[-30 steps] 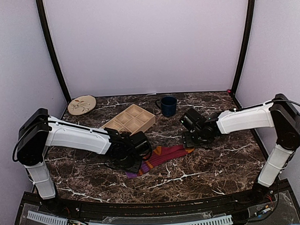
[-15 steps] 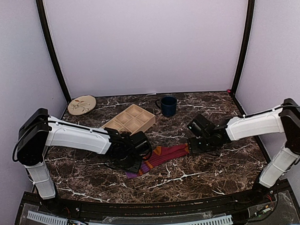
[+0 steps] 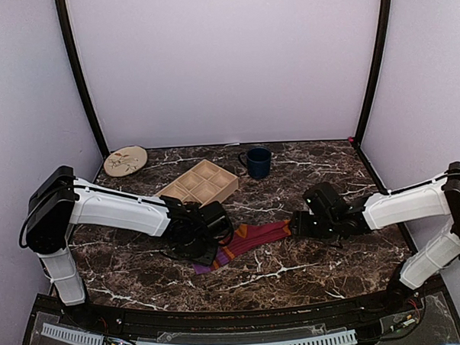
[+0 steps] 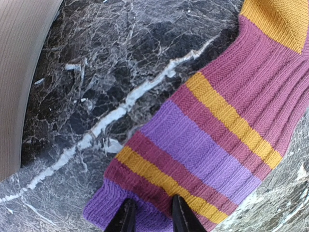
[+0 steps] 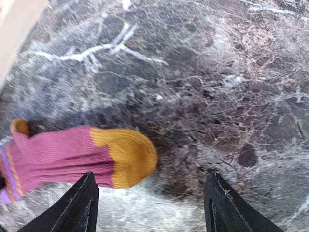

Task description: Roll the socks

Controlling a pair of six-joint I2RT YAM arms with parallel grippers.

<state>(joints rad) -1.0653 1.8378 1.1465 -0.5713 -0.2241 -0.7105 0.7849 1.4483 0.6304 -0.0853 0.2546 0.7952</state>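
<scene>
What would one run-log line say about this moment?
left end effector: part open at striped sock cuff | right end effector: open, near orange toe | sock: unrolled on marble table

Left arm reaching in low; left hand [image 4: 152,218] narrowed, fingers apart at cuff of striped sock [image 4: 207,145]. Right arm stretched inward, right hand [image 5: 150,183] low, jaws wide apart.

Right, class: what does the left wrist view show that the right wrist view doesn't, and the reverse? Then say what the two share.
Only the left wrist view: the striped sock at its purple cuff end, banded orange and red, with the left gripper part open at the cuff. Only the right wrist view: the sock's orange toe, ahead of the wide-open right gripper and clear of its fingers. Both: the same sock, lying on the dark marble table.
</scene>
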